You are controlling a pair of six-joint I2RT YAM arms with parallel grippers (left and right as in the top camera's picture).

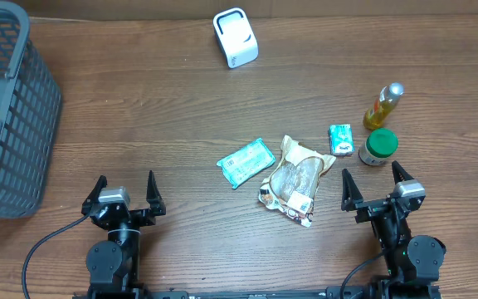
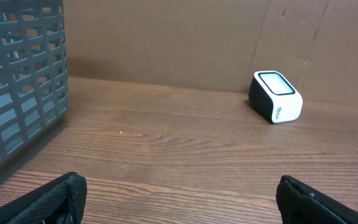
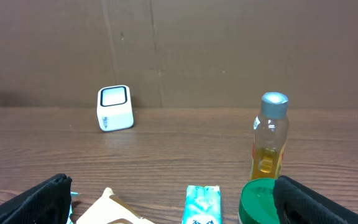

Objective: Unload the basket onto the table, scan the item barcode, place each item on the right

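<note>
The left gripper [image 1: 125, 179] and right gripper [image 1: 372, 172] gape wide, empty; left wrist shows the basket [image 2: 23, 81], right wrist the bottle [image 3: 270, 143].

the white and black scanner [image 1: 236, 37] sits at the far side of the worktop [image 1: 139, 124], well apart from the other things. a flat green packet [image 1: 246, 163] lies tilted in the middle. just beside it lies a see-through bag of brown bread [image 1: 295, 179]. a small green carton [image 1: 340, 139] lies flat near the bag. a jar with a green lid [image 1: 378, 148] stands next to the carton. a bottle of yellow liquid [image 1: 385, 105] with a silver cap stands just behind the jar.
</note>
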